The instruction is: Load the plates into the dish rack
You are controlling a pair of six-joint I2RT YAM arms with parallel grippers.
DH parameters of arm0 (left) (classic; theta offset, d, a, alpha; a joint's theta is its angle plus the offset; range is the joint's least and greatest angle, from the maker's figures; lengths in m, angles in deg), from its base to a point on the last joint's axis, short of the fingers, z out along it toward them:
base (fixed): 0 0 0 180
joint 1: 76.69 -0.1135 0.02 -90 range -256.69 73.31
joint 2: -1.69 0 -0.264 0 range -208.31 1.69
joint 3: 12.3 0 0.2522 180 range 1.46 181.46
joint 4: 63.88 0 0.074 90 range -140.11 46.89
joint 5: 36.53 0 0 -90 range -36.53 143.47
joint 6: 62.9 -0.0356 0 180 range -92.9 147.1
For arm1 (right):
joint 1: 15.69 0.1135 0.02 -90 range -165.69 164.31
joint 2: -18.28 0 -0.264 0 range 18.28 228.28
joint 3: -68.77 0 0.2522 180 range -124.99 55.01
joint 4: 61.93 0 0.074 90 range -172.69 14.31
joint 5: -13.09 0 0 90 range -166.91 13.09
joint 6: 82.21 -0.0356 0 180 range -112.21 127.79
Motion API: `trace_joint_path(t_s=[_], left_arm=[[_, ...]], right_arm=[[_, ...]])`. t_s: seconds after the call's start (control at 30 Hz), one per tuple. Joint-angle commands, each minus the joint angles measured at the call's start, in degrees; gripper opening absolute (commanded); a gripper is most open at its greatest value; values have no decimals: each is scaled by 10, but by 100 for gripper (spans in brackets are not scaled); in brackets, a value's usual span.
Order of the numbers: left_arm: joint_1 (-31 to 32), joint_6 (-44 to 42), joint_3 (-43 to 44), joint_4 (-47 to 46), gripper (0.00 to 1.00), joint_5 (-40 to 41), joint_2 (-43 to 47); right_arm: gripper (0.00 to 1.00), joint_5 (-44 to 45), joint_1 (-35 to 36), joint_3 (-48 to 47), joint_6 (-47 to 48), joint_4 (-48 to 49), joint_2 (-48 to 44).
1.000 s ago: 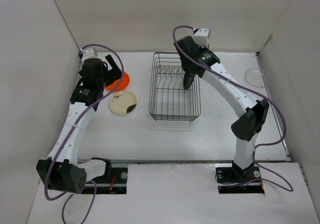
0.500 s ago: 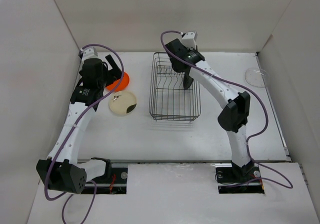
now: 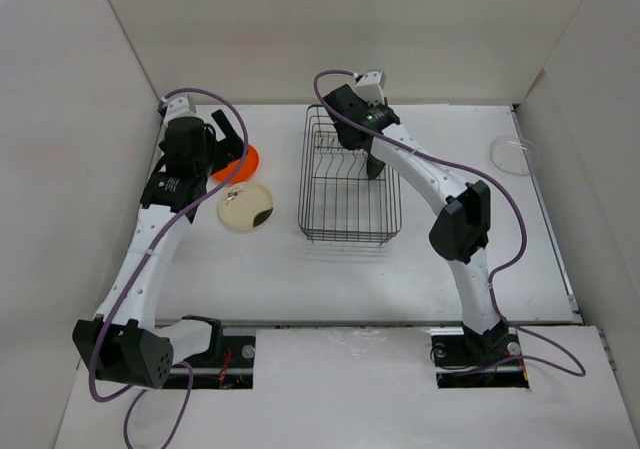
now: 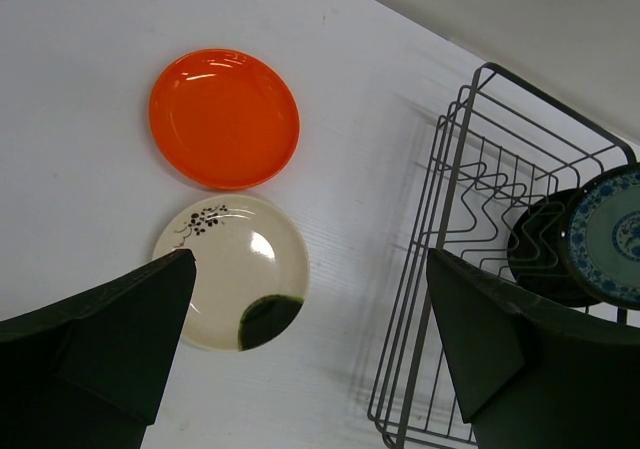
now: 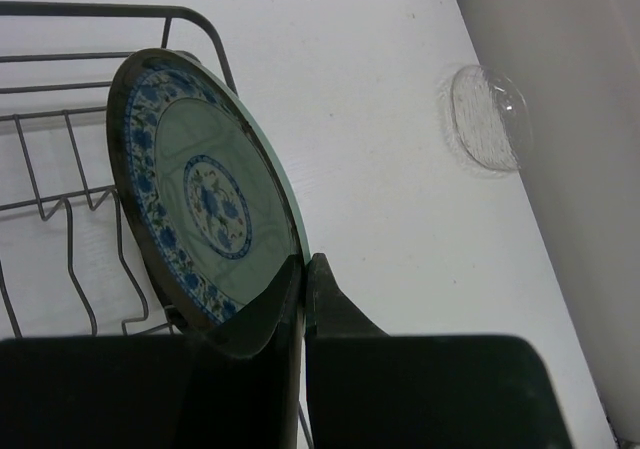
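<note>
Now gripping the patterned plate (image 5: 205,189) by its rim in the clamped right gripper (image 5: 303,269), holding it upright at the rack (image 4: 440,199) beside the black plate (image 4: 545,254) for slotting between prongs (image 4: 490,184), while hovering the wide-open left gripper (image 4: 308,259) over the orange plate (image 4: 224,117) and cream plate (image 4: 225,269), leaving the clear plate (image 5: 485,119) well apart at right.

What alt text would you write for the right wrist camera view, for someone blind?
The right claw pinches the rim of a blue-patterned plate, held on edge over the dish rack wires. A clear plate lies on the white table beyond.
</note>
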Motion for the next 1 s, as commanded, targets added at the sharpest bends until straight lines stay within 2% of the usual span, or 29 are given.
trace_joint_path(t_s=[0.0,0.27,0.37,0.4,0.43,0.57,0.7,0.73,0.77,0.83,0.87,0.9,0.93,0.97], left_arm=[[-2,0,-1,-21,100,-3,14],[-2,0,-1,-21,100,-8,14],[-2,0,-1,-21,100,-8,14],[-2,0,-1,-21,100,-8,14],[-2,0,-1,-21,100,-8,14],[-2,0,-1,-21,100,-8,14],[-2,0,-1,-21,100,-8,14],[-2,0,-1,-21,100,-8,14],[-2,-5,-1,-21,100,-8,14],[-2,-6,-1,-21,100,-8,14],[-2,-6,-1,-21,100,-8,14],[-2,-6,-1,-21,100,-8,14],[-2,-6,-1,-21,100,-8,14],[-2,-6,-1,-21,100,-8,14]], right_arm=[[0,17,5,-16,3,3,9],[0,11,11,-6,3,8,20],[5,11,11,-1,3,8,20],[21,11,16,-1,3,8,20],[29,11,16,-1,3,8,20],[35,11,22,-1,3,8,20],[35,18,28,-1,3,8,20],[37,18,28,-6,-14,8,8],[42,25,28,-6,-26,8,-3],[46,-5,4,33,-51,18,-37],[47,-38,-18,62,-57,42,-91],[54,-137,-76,146,-44,120,-160],[54,-196,-112,198,-43,166,-160],[57,-249,-148,247,-43,209,-227]])
